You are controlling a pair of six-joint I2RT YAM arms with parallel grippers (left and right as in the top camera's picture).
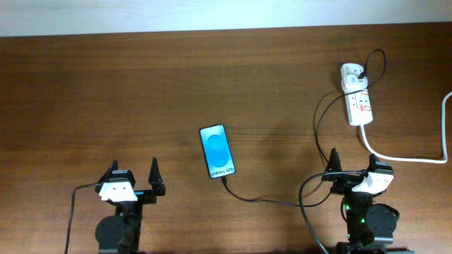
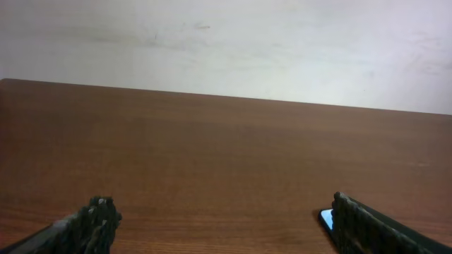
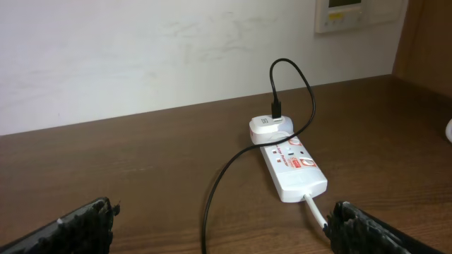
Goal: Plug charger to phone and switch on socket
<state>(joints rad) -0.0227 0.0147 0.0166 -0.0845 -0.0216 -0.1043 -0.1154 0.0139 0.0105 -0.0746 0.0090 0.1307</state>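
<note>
The phone (image 1: 216, 150) lies flat mid-table, its blue screen lit; a sliver of it (image 2: 325, 217) shows beside my left gripper's right finger. The charger's black cable (image 1: 268, 201) runs from the phone's near end, where its tip appears to sit, rightward and up to a white adapter (image 3: 265, 127) in the socket (image 1: 357, 95). The socket (image 3: 293, 166) is a white strip with red switch markings. My left gripper (image 1: 134, 171) (image 2: 224, 215) is open, near left of the phone. My right gripper (image 1: 353, 156) (image 3: 222, 219) is open, below the socket, with the cable (image 3: 210, 204) between its fingers, untouched.
The socket's thick white cord (image 1: 402, 156) curls off to the right table edge and passes close to my right gripper's right finger (image 3: 353, 219). A white wall runs behind the table's far edge. A wall panel (image 3: 346, 14) hangs at the upper right.
</note>
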